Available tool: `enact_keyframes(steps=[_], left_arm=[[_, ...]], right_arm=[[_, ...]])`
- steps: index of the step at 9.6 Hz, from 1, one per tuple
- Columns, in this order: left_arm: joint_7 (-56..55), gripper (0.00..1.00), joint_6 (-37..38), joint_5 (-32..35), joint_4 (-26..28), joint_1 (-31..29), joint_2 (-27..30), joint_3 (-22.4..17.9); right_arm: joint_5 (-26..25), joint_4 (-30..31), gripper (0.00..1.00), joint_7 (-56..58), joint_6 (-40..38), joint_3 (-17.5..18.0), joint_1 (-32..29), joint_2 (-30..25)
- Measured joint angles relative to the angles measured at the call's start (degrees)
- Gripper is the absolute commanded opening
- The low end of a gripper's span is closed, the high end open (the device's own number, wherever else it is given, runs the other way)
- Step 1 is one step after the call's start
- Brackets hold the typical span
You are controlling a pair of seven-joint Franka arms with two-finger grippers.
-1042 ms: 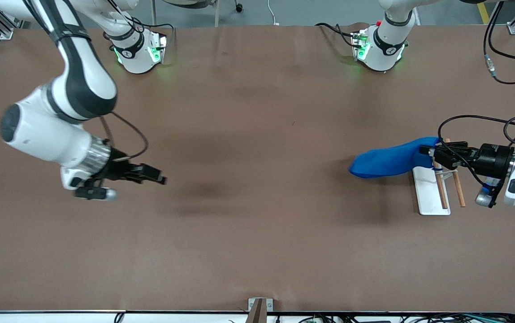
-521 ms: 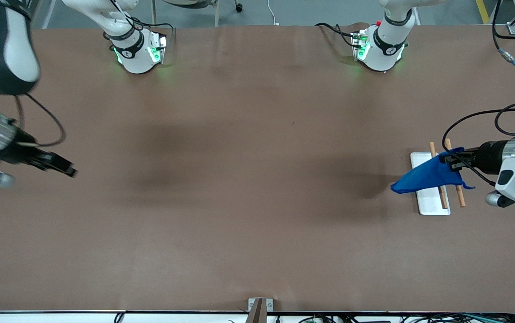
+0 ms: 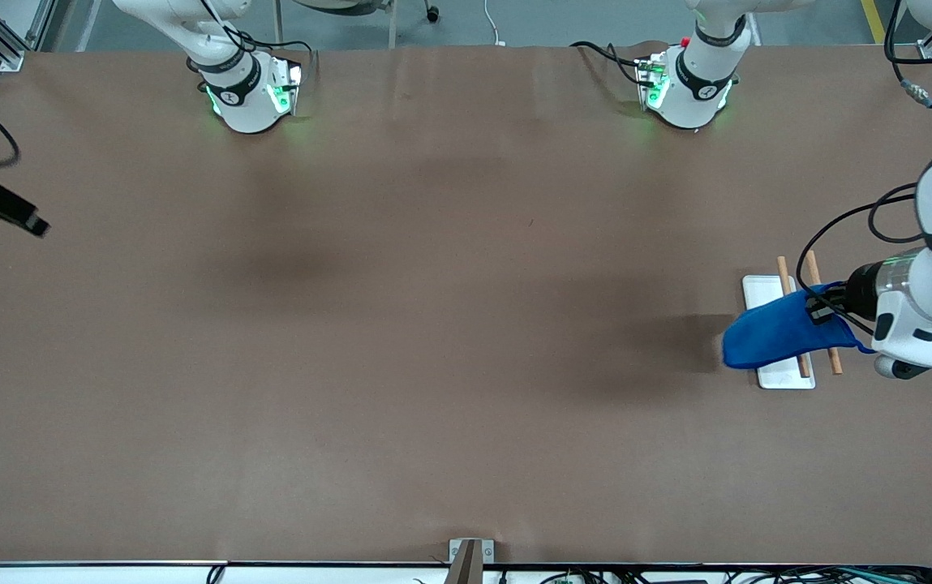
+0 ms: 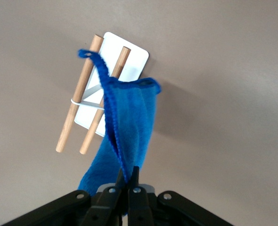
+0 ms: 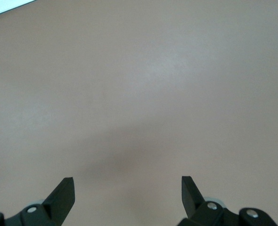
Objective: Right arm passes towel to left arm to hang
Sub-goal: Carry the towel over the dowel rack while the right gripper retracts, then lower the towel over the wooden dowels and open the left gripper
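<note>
Blue and limp, the towel (image 3: 778,339) hangs over the rack (image 3: 796,324) from the left gripper (image 3: 818,311). Left wrist: fingers pinch a stitched edge; the soft, light cloth sags, so edge holds suit. Right wrist: right gripper (image 5: 127,188) spread, waiting over bare table (image 5: 143,84).

A brown table (image 3: 449,341) filled the view. Toward the left arm's end of it stood a small rack: a white base (image 3: 760,294) carrying two wooden rods (image 4: 77,96) side by side, with a thin white band across them.
</note>
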State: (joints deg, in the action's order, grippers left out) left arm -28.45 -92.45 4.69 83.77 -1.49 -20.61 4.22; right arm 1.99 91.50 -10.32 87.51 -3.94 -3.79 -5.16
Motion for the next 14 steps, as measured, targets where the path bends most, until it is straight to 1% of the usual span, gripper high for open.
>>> enact_keyframes(steps=[1, 2, 3, 6, 11, 14], left_arm=[[0.0, 0.0, -3.2, 1.9, 4.0, -0.1, 1.7, 0.0], [0.0, 0.0, -5.1, 3.8, 7.1, -0.2, 3.0, 0.0], [0.0, 0.0, -5.5, 4.8, 8.6, -0.4, 3.8, -0.1], [2.4, 0.0, -5.3, 5.3, 9.9, -2.7, 4.4, -0.1], [10.7, 0.0, -3.2, 5.7, 10.2, -9.9, 4.9, -0.3], [13.6, 0.02, -5.3, 6.5, 11.3, -12.6, 4.0, -0.3]], right_arm=[[0.0, -3.8, 1.0, 0.0, -3.7, -0.1, -0.3, -0.3], [0.0, -5.8, 1.0, 0.0, -4.9, -0.1, -0.4, -0.4], [-0.1, -6.3, 1.0, 0.1, -4.9, -0.1, -0.6, -0.2], [-0.1, -6.7, 1.0, 2.4, -4.7, 0.0, -0.8, 1.9], [-1.4, -6.2, 1.0, 5.3, -2.5, 0.4, -0.8, 2.7], [-1.7, -5.9, 1.0, 6.6, -2.3, 0.4, -0.8, 2.7]])
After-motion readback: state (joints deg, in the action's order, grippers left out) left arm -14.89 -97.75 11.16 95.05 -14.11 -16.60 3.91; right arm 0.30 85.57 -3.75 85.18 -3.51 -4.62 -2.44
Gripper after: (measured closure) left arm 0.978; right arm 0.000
